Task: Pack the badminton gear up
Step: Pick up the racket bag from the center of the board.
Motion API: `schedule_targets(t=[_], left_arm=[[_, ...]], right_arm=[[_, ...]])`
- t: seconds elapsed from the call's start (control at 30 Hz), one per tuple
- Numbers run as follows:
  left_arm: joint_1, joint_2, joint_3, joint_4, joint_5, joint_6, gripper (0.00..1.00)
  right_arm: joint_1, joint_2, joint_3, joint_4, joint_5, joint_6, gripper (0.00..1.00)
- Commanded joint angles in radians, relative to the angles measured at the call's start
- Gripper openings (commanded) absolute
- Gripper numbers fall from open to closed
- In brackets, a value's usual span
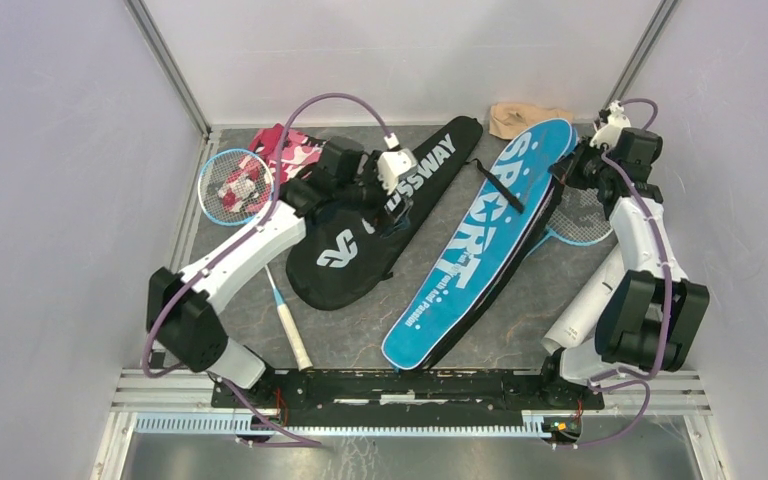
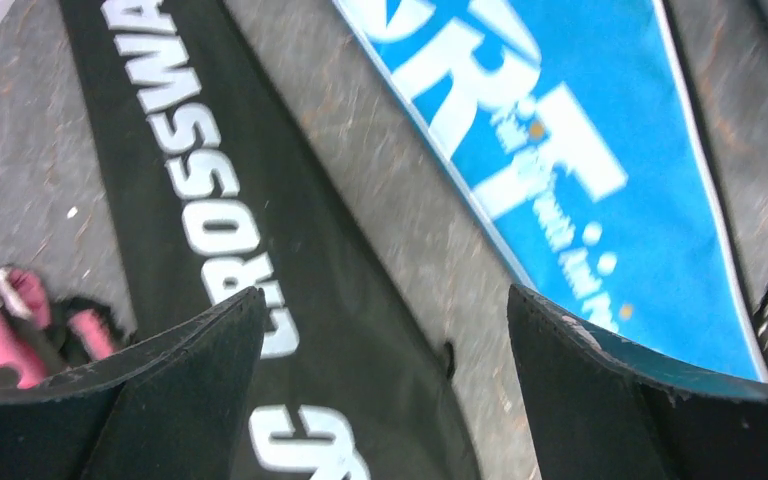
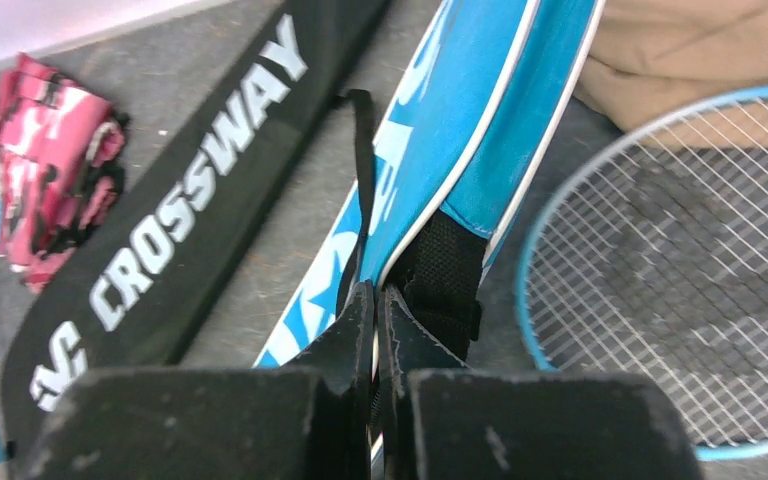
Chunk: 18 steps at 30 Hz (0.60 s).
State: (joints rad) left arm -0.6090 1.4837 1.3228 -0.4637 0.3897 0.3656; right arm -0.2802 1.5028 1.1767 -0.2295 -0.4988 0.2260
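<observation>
The black "CROSSWAY" cover (image 1: 400, 205) lies mid-table, and the blue "SPORT" cover (image 1: 480, 240) lies to its right. One blue-framed racket (image 1: 232, 187) lies at the left with its white handle pointing at me. A second racket (image 1: 580, 215) lies at the right, partly under the blue cover. My left gripper (image 1: 385, 200) hovers open and empty over the black cover (image 2: 210, 200), as its wrist view (image 2: 385, 300) shows. My right gripper (image 1: 565, 172) is shut on the white-piped edge of the blue cover (image 3: 460, 130), as its wrist view (image 3: 376, 295) shows. No loose shuttlecocks are in view, but a white shuttlecock tube lies at the right.
A pink camouflage cloth (image 1: 290, 150) lies at the back left beside the left racket's head. A beige cloth (image 1: 520, 118) lies at the back behind the blue cover's top. Walls close in the table on the left, back and right.
</observation>
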Motion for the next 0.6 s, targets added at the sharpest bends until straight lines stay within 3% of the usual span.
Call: schedule_targets(t=[0.0, 0.27, 0.57], left_arm=[[-0.073, 0.105, 0.151, 0.095, 0.01, -0.245, 0.95], [-0.211, 0.309, 0.381, 0.126, -0.064, -0.441, 0.96], [-0.308, 0.392, 0.447, 0.181, -0.159, -0.514, 0.98]], right_arm=[[0.048, -0.11, 0.063, 0.104, -0.003, 0.127, 0.0], [0.105, -0.199, 0.104, 0.146, 0.025, 0.206, 0.0], [0.139, -0.22, 0.072, 0.172, 0.031, 0.239, 0.0]])
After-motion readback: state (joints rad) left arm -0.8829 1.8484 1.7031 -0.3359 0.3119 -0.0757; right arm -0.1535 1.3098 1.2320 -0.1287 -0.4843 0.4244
